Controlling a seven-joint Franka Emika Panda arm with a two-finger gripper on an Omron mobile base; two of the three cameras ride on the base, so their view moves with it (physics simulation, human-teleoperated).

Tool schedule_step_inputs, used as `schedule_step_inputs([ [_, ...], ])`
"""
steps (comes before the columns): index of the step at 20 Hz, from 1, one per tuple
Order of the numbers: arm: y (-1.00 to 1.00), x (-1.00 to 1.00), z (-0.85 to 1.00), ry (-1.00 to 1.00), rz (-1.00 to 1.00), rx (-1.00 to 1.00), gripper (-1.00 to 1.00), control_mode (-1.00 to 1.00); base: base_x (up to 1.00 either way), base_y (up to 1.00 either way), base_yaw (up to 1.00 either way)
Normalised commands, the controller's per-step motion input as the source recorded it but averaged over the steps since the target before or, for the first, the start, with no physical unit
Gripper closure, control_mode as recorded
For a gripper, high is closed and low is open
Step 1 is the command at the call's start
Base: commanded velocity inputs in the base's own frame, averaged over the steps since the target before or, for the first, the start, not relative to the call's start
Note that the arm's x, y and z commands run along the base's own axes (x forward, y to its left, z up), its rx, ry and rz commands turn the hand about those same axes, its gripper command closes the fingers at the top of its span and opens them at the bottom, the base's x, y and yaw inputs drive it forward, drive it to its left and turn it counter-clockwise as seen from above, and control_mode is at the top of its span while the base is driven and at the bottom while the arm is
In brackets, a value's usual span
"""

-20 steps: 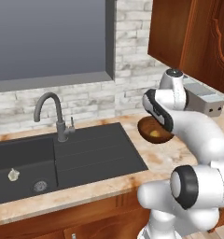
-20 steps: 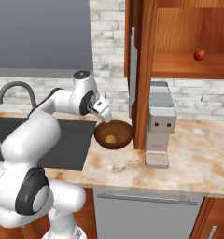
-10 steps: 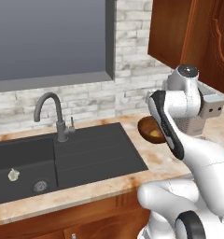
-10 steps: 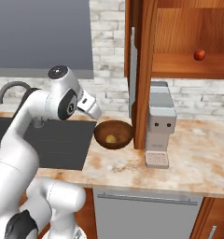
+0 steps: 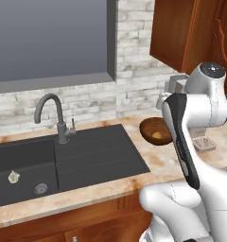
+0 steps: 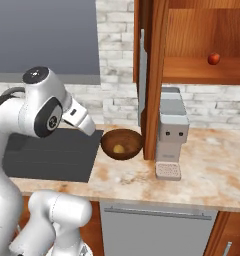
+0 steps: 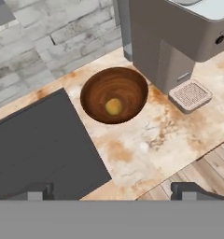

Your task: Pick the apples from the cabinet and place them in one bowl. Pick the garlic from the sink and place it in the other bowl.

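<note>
Gripper (image 7: 112, 189) jaws are standing wide, empty; we are seeing the yellow apple (image 7: 114, 107) in the bowl (image 7: 93, 91) at 12 o'clock, red apple (image 6: 213, 59) waiting on the shelf (image 6: 192, 70).

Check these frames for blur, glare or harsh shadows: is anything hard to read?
Hand view: sharp, evenly lit, the yellow-green apple clear inside the glossy reddish-brown wooden bowl. Left base view: the small whitish garlic bulb is readable against the matte black sink. Right base view: no glare, and the red apple on the cabinet shelf is small but distinct.
</note>
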Motion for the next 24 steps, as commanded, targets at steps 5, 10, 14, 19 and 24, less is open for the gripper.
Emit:
schedule_step_inputs([
  [5, 0.13, -0.86, 0.38, 0.01, 0.0, -0.02, -1.0, -1.0, 0.0, 0.0, 0.0],
  [10, 0.3, -0.7, 0.2, -0.01, 0.0, -0.05, -1.0, -1.0, 0.0, 0.0, 0.0],
  [14, 0.1, -0.01, 0.0, 0.01, 0.0, 0.0, -1.0, -1.0, 0.0, 0.0, 0.0],
  [19, 0.0, 0.0, 0.0, 0.01, 0.0, 0.0, -1.0, 1.0, -0.02, 0.0, 0.0],
  [24, 0.0, 0.0, 0.0, 0.0, 0.0, 0.0, -1.0, 1.0, -0.53, 0.0, 0.07],
])
